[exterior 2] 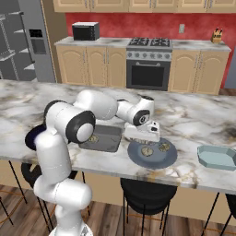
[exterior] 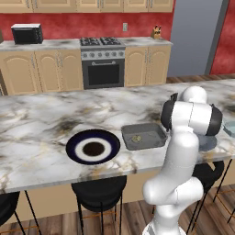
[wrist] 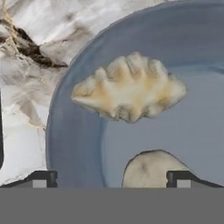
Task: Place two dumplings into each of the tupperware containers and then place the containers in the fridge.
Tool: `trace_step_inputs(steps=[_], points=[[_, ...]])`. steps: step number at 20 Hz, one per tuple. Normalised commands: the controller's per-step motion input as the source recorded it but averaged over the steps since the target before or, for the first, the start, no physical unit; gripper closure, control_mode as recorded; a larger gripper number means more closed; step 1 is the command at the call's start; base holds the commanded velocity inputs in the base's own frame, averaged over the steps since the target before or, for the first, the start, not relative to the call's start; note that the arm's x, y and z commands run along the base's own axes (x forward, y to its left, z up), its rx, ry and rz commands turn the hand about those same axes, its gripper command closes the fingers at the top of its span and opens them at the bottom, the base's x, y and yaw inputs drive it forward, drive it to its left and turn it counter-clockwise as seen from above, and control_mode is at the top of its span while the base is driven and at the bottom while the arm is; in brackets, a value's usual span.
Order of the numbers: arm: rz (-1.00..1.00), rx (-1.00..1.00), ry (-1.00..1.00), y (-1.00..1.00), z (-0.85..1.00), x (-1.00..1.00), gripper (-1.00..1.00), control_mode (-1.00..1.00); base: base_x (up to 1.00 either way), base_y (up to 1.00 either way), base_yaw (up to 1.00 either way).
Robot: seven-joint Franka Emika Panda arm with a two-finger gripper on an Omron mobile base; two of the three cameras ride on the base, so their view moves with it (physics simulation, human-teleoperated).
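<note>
A dark grey box with a flared rim (exterior: pixel 143 136) is sitting on the long marble counter (exterior: pixel 41 124). One little tan dumpling in the grey box (exterior: pixel 136 138) is lying inside it. A pale blue see-through box (exterior 2: pixel 223 157) is sitting near the counter's far right end, and nothing can be seen inside it. A round grey-blue plate (exterior 2: pixel 152 153) is lying between the two boxes, with two tan dumplings on it (exterior 2: pixel 155 149). A round dark blue and white plate with a dark middle (exterior: pixel 93 148) is sitting further left on the counter.

The right base view is showing the grey-blue plate and its dumplings well. In the left base view the white arm is hiding most of that plate. The left base view is showing the dark blue and white plate whole, and the tall grey fridge (exterior: pixel 197 36) is standing at the back left of the right base view. The hand view is showing a pleated dumpling (wrist: pixel 129 92) up close on the plate, and a second dumpling (wrist: pixel 151 169) at the bottom.

The gripper (wrist: pixel 111 178) is hanging just above the grey-blue plate with its fingers spread wide, holding nothing. The second dumpling is lying right between the finger tips, and the pleated one is lying just past them.
</note>
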Motion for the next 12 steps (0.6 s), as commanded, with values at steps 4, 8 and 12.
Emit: trace_step_inputs(steps=[4, 8, 12], points=[[0.00, 0.01, 0.00, -0.44, -0.28, -0.10, -1.00, -1.00, 0.00, 0.00, 0.00], [0.00, 0.00, 0.00, -0.06, -0.18, -0.16, -1.00, -1.00, 0.00, 0.00, 0.00], [0.00, 0.00, 0.01, -0.06, -0.04, -0.40, -1.00, -1.00, 0.00, 0.00, 0.00]])
